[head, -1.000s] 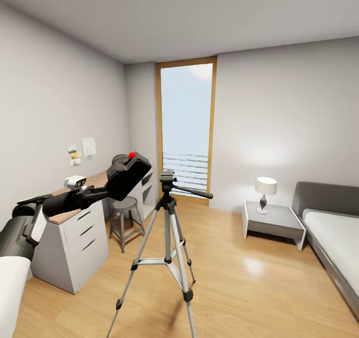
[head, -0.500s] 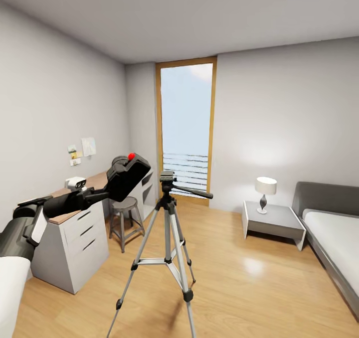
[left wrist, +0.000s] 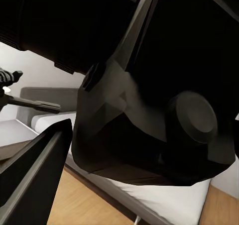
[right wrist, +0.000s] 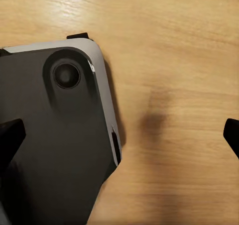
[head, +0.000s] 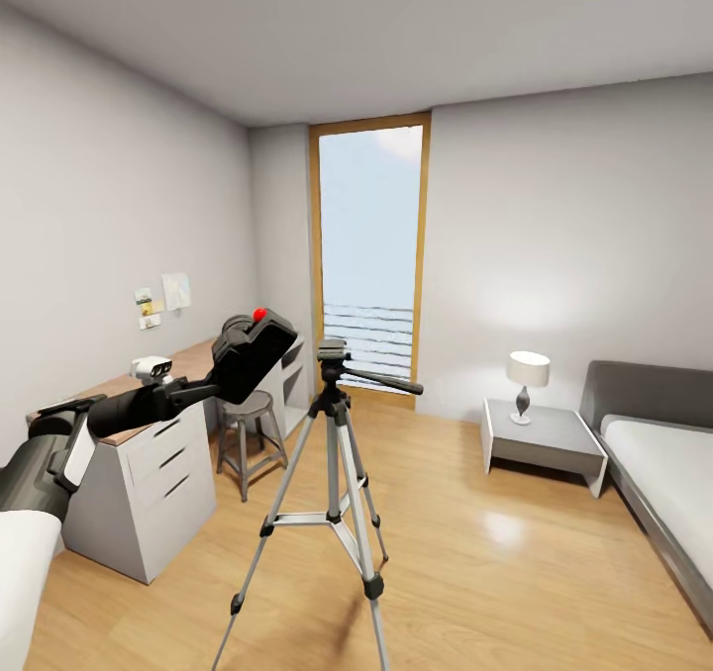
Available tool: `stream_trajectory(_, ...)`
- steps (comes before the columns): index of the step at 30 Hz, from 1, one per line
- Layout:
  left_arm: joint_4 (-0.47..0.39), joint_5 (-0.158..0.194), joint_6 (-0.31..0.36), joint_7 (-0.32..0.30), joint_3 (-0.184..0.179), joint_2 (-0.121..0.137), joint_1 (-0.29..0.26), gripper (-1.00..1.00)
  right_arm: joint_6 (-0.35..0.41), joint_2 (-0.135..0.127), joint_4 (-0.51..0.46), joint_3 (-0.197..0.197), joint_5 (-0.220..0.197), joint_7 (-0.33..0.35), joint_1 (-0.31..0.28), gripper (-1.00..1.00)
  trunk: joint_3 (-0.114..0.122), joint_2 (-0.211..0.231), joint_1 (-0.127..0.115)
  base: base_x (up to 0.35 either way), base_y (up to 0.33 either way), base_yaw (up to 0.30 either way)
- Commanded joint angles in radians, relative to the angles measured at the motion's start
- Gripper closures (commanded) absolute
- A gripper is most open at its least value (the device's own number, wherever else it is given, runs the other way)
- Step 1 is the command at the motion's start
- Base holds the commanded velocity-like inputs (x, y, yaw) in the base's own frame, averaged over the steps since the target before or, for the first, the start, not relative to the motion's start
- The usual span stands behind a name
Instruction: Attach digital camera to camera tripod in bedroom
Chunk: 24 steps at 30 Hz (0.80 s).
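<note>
In left tool (head: 203,386), digital camera (head: 254,354)

No legible text; wall notes (head: 160,300) above desk too small to read.

The digital camera (head: 254,352), a chunky matte-black body with a round red button on its top, is hanging tilted in the air, clamped at the end of the left gripper (head: 203,387). It is sitting to the left of the camera tripod (head: 333,473) and about level with its black head, apart from it. The tripod is standing upright on the bedroom's wood plank floor (head: 475,572), silver-grey legs spread, its long black handle pointing right.
</note>
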Motion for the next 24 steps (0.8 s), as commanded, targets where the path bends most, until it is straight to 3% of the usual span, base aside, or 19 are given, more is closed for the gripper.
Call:
stream_trajectory(1,0.001,0.0,0.01,-0.004,0.0,0.0,0.0,1.0,-0.007,0.001,0.004,-0.005,-0.001,-0.002,-0.001,-1.0,0.0,0.0,0.0,0.0,0.0,0.0)
stream_trajectory(16,0.002,0.001,0.015,-0.004,0.002,0.003,-0.001,1.0,-0.009,0.004,0.004,-0.006,-0.001,0.003,0.001,-1.0,0.0,0.0,0.0,0.0,0.0,0.0)
stream_trajectory(24,0.001,0.0,0.018,-0.004,0.001,0.026,-0.001,1.0,-0.01,0.004,0.004,-0.005,-0.001,0.003,0.001,-1.0,0.0,0.0,0.0,0.0,0.0,0.0)
